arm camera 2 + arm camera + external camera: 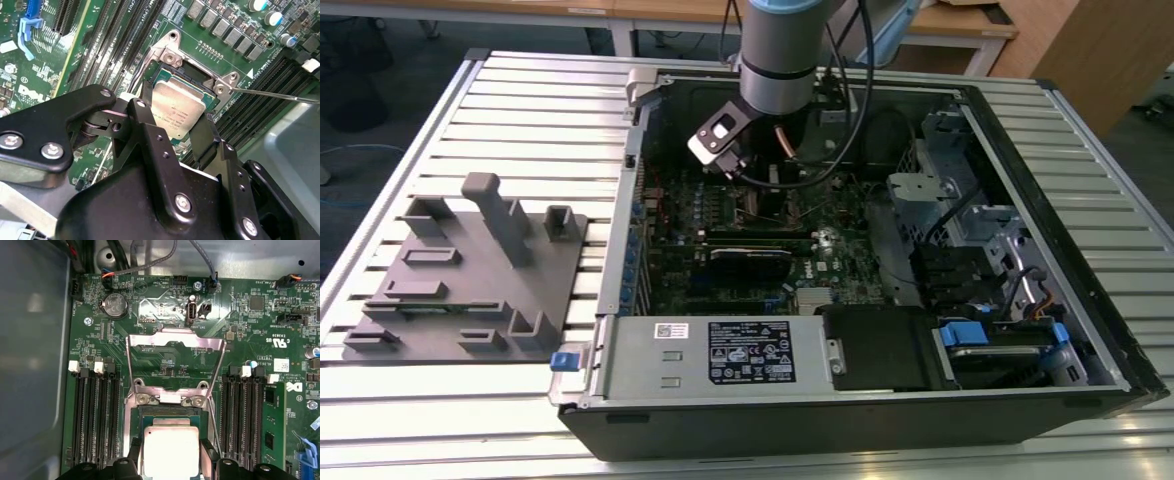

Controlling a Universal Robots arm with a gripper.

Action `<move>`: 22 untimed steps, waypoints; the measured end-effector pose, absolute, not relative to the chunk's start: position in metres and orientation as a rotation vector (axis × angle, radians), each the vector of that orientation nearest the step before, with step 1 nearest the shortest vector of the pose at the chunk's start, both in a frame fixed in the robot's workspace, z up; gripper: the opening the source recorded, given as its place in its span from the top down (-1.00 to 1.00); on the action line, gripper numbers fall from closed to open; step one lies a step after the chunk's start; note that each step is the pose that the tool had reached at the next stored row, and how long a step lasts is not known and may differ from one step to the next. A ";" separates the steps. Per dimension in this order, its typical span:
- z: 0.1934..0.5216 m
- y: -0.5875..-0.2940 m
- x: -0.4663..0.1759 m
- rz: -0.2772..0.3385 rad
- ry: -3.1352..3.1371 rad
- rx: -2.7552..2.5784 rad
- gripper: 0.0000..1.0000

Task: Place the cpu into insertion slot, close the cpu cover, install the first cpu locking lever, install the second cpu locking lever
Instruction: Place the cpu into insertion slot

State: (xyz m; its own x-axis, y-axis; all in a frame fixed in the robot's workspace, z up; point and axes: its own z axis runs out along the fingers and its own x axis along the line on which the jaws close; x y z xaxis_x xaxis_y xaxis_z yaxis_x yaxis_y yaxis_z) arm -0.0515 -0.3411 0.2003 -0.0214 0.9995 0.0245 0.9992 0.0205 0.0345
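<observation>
Exterior view, from its left: a grey fixture [467,270] sits on the slatted table [400,420], well apart from the open case [854,425]. Further right, the arm [781,50] reaches down into the case over the motherboard [734,250]. In the second wrist view the end effector [177,125] is closed to the width of the cpu [182,107], with a black finger [202,137] against each of two opposite edges. The chip looks slightly tilted, just above the slot [172,75] rather than seated in it. A thin lever [270,94] is swung clear of the socket. In the first wrist view the cover [172,338] stands open beyond the slot, hinged back, so nothing lies over the socket. The step in hand, as I judge it, is the first one: the cpu is over the slot but not yet released, and the cover and both levers are untouched. Finishing that step calls for squaring the chip to the socket rim and levelling it. It should go down flat without sliding across the contacts, and the fingers should part only once it rests inside the rim. A skewed drop is the main risk.
</observation>
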 end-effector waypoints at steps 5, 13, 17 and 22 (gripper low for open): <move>0.198 -0.341 -0.052 0.065 2.237 2.195 -0.08; 0.194 -0.341 -0.052 0.065 2.236 2.196 -0.08; 0.194 -0.341 -0.052 0.065 2.236 2.196 -0.08; 0.194 -0.341 -0.051 0.066 2.236 2.196 -0.08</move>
State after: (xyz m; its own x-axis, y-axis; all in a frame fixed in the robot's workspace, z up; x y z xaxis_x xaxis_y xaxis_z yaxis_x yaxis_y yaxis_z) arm -0.0514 -0.3405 0.1937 -0.0186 0.9995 0.0245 0.9992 0.0177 0.0346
